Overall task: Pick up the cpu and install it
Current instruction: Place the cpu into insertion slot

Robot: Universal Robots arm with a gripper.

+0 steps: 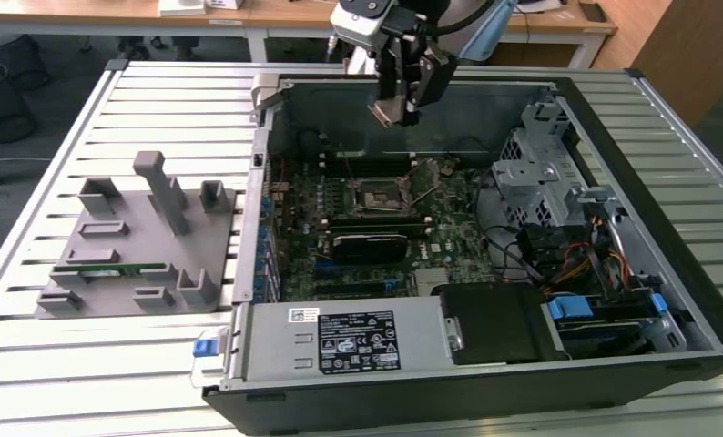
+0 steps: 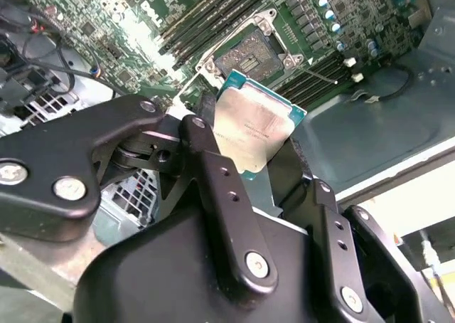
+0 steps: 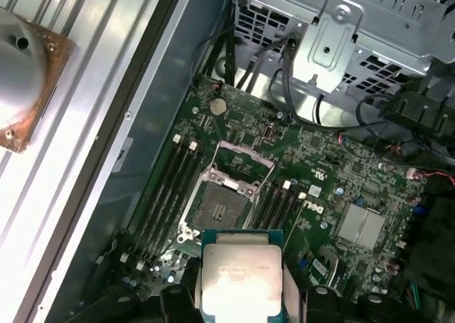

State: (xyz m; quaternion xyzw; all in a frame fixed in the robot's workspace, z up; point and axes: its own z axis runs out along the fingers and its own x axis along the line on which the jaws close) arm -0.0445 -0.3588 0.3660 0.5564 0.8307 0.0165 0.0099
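Fingers [image 2: 213,170] are clamped on the cpu [image 2: 257,132], one black pad on each of two opposite edges, and I see its silvery top facing the camera in both wrist views with the thin green rim showing round it. From the exterior view I read the gripper [image 1: 401,109] hanging high over the open computer case [image 1: 459,405], the cpu tilted in its grip and touching nothing else. Below it on the green motherboard [image 1: 447,209] lies the square socket [image 3: 220,208], uncovered, well apart from the chip, with dark memory slots [image 3: 170,188] running along both sides. Further out, a labelled metal power supply [image 1: 350,339] fills the case's near corner. On the exterior view's left a grey fixture tray [image 1: 131,296] sits on the slatted table [image 1: 95,373], holding a green memory stick [image 1: 118,270].
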